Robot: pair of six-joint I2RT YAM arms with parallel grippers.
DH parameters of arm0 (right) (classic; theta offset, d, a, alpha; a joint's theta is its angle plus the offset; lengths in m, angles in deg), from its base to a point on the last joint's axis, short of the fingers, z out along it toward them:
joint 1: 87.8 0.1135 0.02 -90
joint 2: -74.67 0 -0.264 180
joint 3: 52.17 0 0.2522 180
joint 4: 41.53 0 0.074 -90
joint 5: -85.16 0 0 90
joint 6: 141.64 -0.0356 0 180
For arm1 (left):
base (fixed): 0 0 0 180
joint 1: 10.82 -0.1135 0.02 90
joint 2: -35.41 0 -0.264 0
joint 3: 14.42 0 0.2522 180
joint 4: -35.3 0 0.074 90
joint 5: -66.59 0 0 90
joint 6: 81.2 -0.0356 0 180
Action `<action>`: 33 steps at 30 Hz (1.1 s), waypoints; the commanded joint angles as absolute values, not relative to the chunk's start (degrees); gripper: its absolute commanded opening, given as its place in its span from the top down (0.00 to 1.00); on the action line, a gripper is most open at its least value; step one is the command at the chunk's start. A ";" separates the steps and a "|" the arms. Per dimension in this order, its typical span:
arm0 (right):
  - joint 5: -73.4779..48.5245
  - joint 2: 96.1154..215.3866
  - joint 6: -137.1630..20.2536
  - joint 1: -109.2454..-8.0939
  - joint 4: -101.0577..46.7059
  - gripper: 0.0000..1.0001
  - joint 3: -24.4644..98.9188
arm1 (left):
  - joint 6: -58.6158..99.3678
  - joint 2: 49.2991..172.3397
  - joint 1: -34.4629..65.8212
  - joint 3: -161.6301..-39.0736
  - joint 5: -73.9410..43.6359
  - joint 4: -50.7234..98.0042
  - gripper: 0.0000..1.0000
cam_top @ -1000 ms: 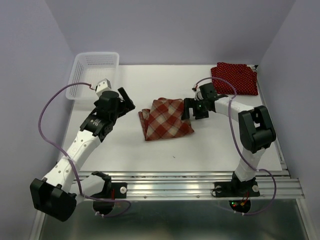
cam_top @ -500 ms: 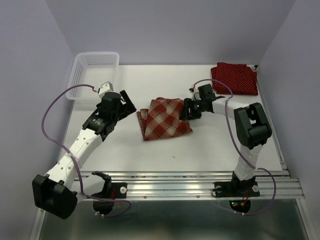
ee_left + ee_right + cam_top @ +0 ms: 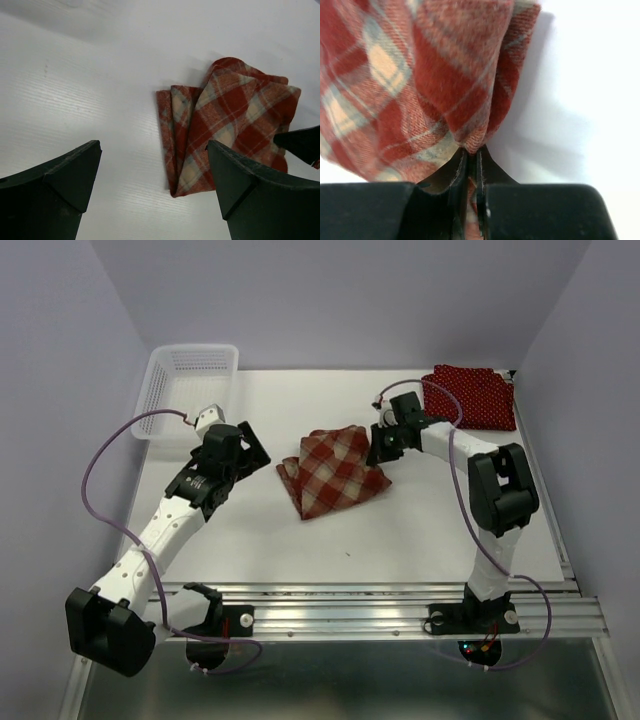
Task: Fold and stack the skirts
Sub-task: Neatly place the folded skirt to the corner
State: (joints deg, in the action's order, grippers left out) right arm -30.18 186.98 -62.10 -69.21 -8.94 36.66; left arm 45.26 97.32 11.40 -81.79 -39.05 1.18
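**Right pincer clamped on the plaid skirt's edge**

I'm looking at a white table [image 3: 300,540] boxed in by pale lilac walls [image 3: 60,340]. The plaid skirt [image 3: 335,473] lies folded mid-table. My right pincer [image 3: 383,448] is closed on its right edge, and the cloth bunches up where the fingers pinch it. My left pincer [image 3: 252,443] hangs wide open just left of the skirt, holding nothing. A basket [image 3: 232,370] fills the far left corner. Dotted cloth [image 3: 470,395] lies in the far right corner; whether it is one skirt or two I can't tell. Bare table runs along the near side in front of the plaid.
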 commanded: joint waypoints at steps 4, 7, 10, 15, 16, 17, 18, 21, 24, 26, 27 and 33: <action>-5.29 182.42 -45.94 -68.99 2.80 0.99 55.35 | 44.57 97.90 10.45 -84.52 -43.54 0.44 0.01; 0.87 183.21 -43.47 -70.13 5.45 0.99 59.23 | 44.22 99.48 10.01 -85.31 -44.15 0.27 0.01; 5.97 184.36 -42.33 -71.53 6.50 0.99 63.80 | 44.04 100.98 9.66 -86.01 -44.24 0.09 0.01; 12.12 186.37 -39.26 -73.64 7.56 0.99 70.65 | 43.34 102.91 9.13 -87.42 -44.60 0.00 0.01; 13.43 186.64 -38.38 -74.26 7.73 0.99 71.62 | 43.34 103.26 9.04 -87.86 -44.68 0.00 0.01; 14.14 186.82 -37.59 -74.26 7.65 0.99 72.42 | 43.34 103.35 8.96 -87.95 -44.77 0.09 0.01; 14.76 187.25 -35.75 -74.78 7.65 0.99 73.73 | 43.34 103.70 8.96 -88.21 -44.77 0.18 0.01; 16.96 187.70 -32.58 -76.01 7.65 0.99 75.58 | 43.16 104.23 8.87 -88.39 -44.68 0.44 0.01; 17.58 188.40 -31.96 -77.86 7.47 0.99 79.01 | 42.99 104.93 8.69 -88.74 -44.68 0.44 0.01; 17.58 189.19 -31.78 -78.47 7.47 0.99 82.16 | 42.90 105.46 8.60 -89.09 -44.77 0.36 0.01; 17.49 189.45 -31.43 -78.48 7.47 0.99 83.22 | 42.90 105.55 8.69 -89.26 -44.68 0.36 0.01; 17.75 190.07 -30.28 -78.48 7.47 0.99 88.32 | 42.72 105.99 8.52 -89.62 -44.51 0.53 0.01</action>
